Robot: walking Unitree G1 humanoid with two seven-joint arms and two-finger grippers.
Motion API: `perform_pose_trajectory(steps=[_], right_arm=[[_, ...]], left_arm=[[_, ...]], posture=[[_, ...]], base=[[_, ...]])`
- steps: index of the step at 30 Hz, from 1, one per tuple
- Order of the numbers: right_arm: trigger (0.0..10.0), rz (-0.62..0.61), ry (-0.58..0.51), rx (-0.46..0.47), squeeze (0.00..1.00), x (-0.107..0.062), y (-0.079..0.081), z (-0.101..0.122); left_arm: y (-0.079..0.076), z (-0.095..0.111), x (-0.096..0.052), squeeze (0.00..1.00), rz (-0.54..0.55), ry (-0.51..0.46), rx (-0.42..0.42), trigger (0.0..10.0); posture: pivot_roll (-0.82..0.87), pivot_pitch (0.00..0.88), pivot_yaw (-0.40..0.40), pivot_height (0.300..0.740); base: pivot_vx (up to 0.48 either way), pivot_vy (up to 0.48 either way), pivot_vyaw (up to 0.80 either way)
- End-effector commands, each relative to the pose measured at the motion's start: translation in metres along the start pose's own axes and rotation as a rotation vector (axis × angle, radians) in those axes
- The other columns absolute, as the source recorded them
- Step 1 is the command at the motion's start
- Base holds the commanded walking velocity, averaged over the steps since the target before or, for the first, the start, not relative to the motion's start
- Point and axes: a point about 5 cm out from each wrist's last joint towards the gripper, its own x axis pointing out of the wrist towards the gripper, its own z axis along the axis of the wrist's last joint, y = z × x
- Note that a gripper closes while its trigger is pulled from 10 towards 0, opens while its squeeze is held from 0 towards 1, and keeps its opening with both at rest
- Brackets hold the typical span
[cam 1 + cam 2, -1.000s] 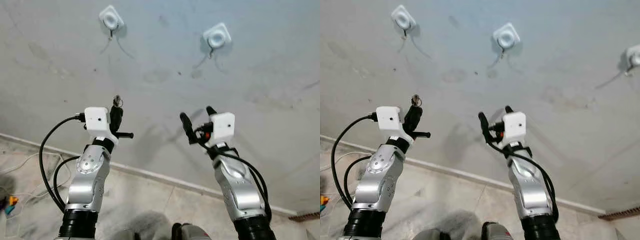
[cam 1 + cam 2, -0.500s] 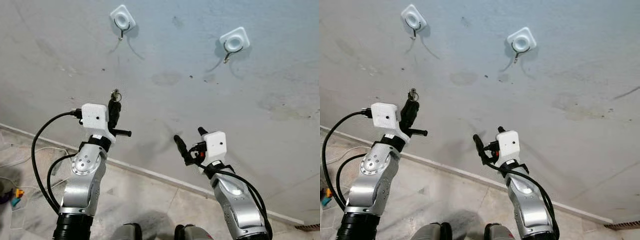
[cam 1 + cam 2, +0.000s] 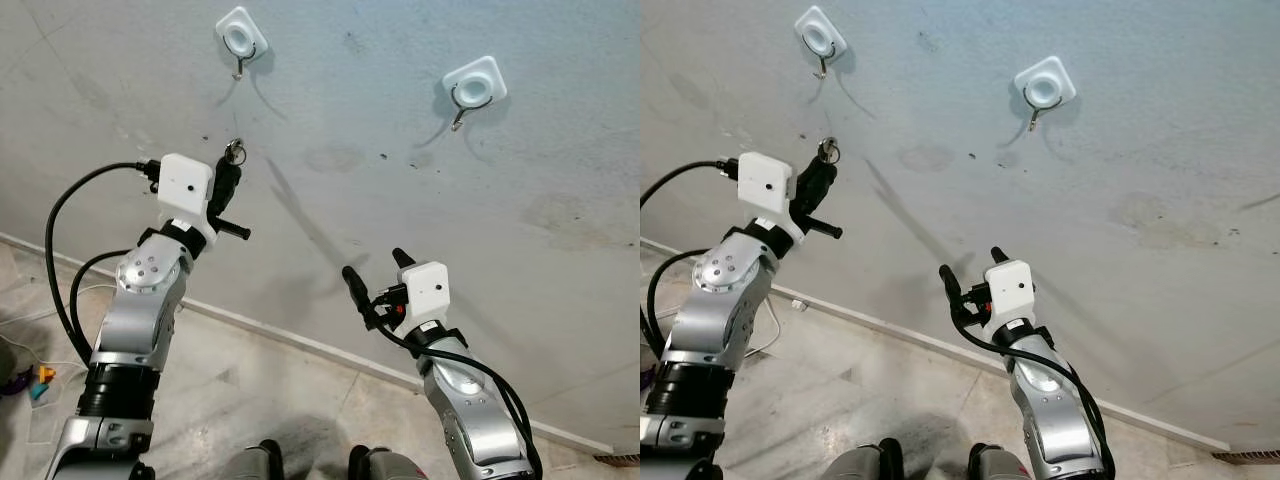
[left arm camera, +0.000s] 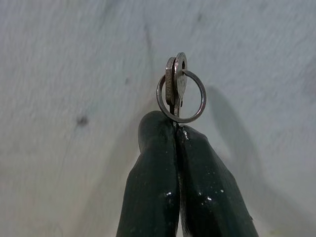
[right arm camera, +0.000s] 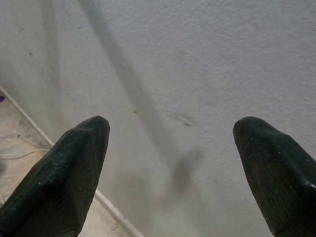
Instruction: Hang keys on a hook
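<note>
Since a second ago we have raised our left arm: the left gripper (image 3: 230, 165) now sits higher on the wall (image 3: 560, 150), closer beneath the upper-left hook (image 3: 240, 40), while our right arm has dropped and the right gripper (image 3: 372, 275) has come down well below the second hook (image 3: 472, 88). The whole picture has also shifted, since the camera tilted.

Our left arm reaches up and forward, elbow bent, its white wrist camera box (image 3: 186, 186) turned toward us. In the left wrist view the two black fingers (image 4: 153, 182) are pressed tight together, pinching the keys (image 4: 176, 86) by their lower part; the key heads and the key ring (image 4: 180, 97) stick out past the fingertips, near the wall, though we cannot tell whether they touch it. The keys are below the left hook and slightly to its right, not yet on it.

Our right arm is held lower, forearm angled up toward the wall above the baseboard (image 3: 300, 345), where the wall meets the tiled floor (image 3: 250, 400). Its fingers (image 5: 74, 163) are spread wide apart and hold nothing.
</note>
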Motion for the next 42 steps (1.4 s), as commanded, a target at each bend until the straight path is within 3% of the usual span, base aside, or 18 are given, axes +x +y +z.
perform_pose_trajectory(steps=[1,13,21,31,42], right_arm=[[10.0,0.011,-0.007,-0.017,0.0,-0.002,0.004,0.003],[10.0,0.037,-0.022,-0.044,0.0,0.002,0.007,0.007],[10.0,0.043,-0.032,-0.061,0.0,0.005,0.008,0.008],[10.0,0.042,-0.038,-0.068,0.0,0.006,0.007,0.009],[10.0,0.045,-0.041,-0.071,0.0,0.008,0.007,0.01]], left_arm=[[0.001,0.009,0.002,0.0,0.004,-0.033,0.033,10.0],[-0.002,0.028,0.004,0.0,0.053,-0.121,0.098,10.0],[-0.003,0.047,0.002,0.0,0.149,-0.245,0.143,10.0],[-0.018,0.045,-0.006,0.0,0.156,-0.266,0.12,10.0],[-0.022,0.047,-0.019,0.0,0.193,-0.295,0.14,10.0]], posture=[[-0.07,0.243,0.047,0.74],[-0.06,0.24,0.039,0.74],[-0.06,0.235,0.035,0.74],[-0.05,0.232,0.031,0.74],[-0.04,0.231,0.025,0.74]], base=[[0.0,0.0,0.0],[0.0,0.0,0.0],[0.0,0.0,0.0],[0.0,0.0,0.0],[0.0,0.0,0.0]])
